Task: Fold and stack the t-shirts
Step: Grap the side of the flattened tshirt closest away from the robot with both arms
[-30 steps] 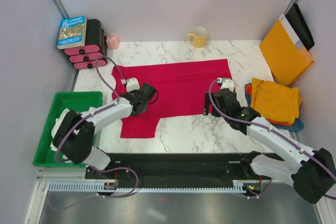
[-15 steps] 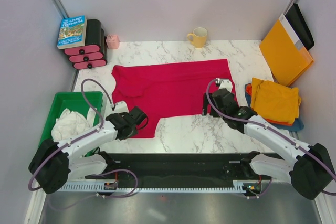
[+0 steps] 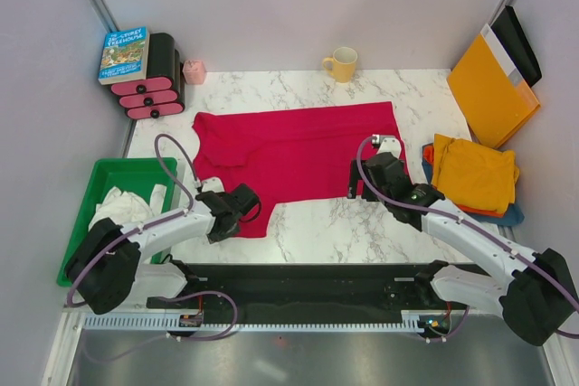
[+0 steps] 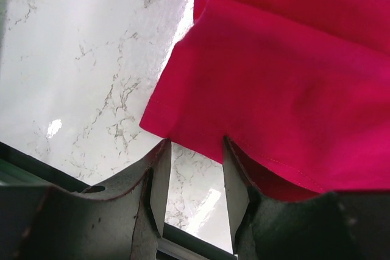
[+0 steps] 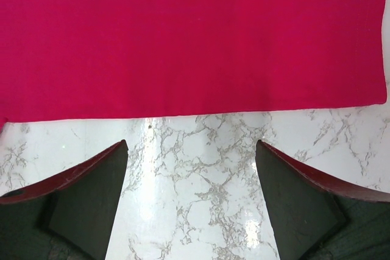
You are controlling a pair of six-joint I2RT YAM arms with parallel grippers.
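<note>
A crimson-red, soft cloth t-shirt [image 3: 308, 146] lies spread flat across the middle of the white marble counter [image 3: 335, 223], one sleeve reaching toward the near edge; it looks light and limp, likely to drape, wrinkle and slide on the smooth stone; a pinch at a hemmed edge or corner should hold best.

The left gripper [image 4: 195, 153] is half-parted, grasping nothing, marble showing between its fingers [image 4: 159, 178]; the right gripper [image 5: 190, 144] is spread wide and released over bare marble, just short of the near hem.

Only the top view shows the whole shirt and a mustard-yellow folded shirt [image 3: 472, 172] stacked at the right; the left wrist view alone shows the sleeve corner at the fingertips, and one layer overlapping another; the right wrist view shows a straight, flat hem.
</note>
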